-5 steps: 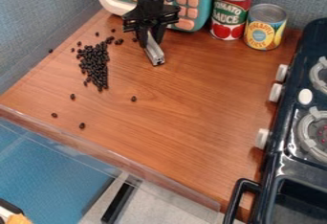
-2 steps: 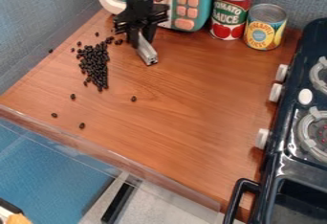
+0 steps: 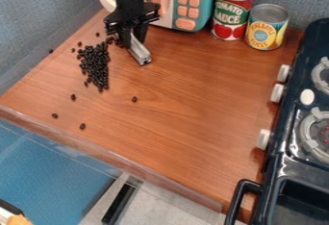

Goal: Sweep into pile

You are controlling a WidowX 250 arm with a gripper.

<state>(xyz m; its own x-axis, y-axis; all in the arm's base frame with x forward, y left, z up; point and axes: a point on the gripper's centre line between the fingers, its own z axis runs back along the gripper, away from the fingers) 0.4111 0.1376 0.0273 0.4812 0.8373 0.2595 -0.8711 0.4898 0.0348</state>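
Wood-toned counter (image 3: 186, 108), far left: dark beans (image 3: 95, 66) heaped, strays (image 3: 134, 99) scattered around.
Metal bar (image 3: 140, 54) clenched in the black gripper (image 3: 133, 42), right of the heap; probably slanted down so that beans can be pushed inward. Counter backed by blue-grey walls (image 3: 38, 17), flanked right by a toy stove (image 3: 283, 164).

Place: a play kitchen, set up on a wood-look counter (image 3: 177, 116) under the claw (image 3: 133, 40)
Microwave (image 3: 208, 0): toy-like, teal with chunky peach buttons, stood just behind the claw
Cans (image 3: 233, 12): two food tins, stood behind and to the camera's right of it
Stove (image 3: 290, 118): dark, with pale knobs (image 3: 277, 93) and grey burner grates (image 3: 315, 115), was well across the counter from it
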